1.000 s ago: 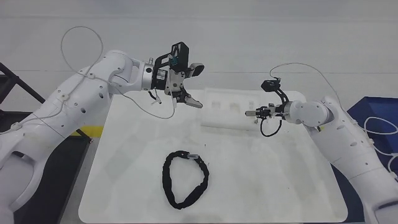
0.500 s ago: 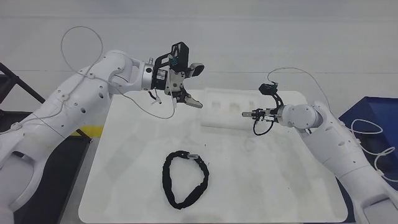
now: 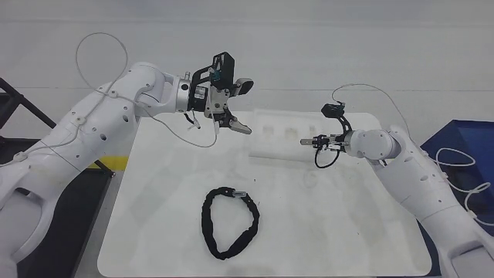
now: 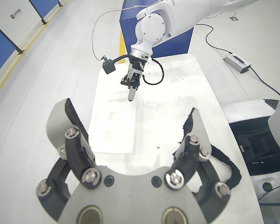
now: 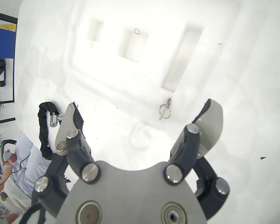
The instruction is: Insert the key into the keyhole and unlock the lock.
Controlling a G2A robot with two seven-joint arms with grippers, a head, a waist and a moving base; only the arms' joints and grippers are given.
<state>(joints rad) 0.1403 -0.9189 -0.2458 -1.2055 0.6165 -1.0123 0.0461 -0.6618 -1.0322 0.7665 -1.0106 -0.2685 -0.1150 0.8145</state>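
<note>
The key (image 5: 164,111) on its wire ring lies on the foam tray beside a slot. My right gripper (image 5: 142,115) hangs open just above it, with nothing between its fingers. The black chain lock (image 3: 230,222) lies in a loop on the near-middle of the table, and its silver cylinder (image 5: 53,120) shows beside one right finger. My left gripper (image 3: 231,120) is held open in the air above the table's far left corner, left of the foam tray (image 3: 278,135). The left wrist view shows my right gripper (image 4: 131,96) pointing down at the tray's edge.
The foam tray has several rectangular recesses, and a small ring (image 5: 137,31) lies in the middle one. The white table (image 3: 347,224) has bare surface to the right of the chain. A blue cabinet (image 4: 154,24) stands past the table's right end.
My right gripper moved a little to the left toward the foam tray, then stopped. The left arm and the chain lock have stayed put.
</note>
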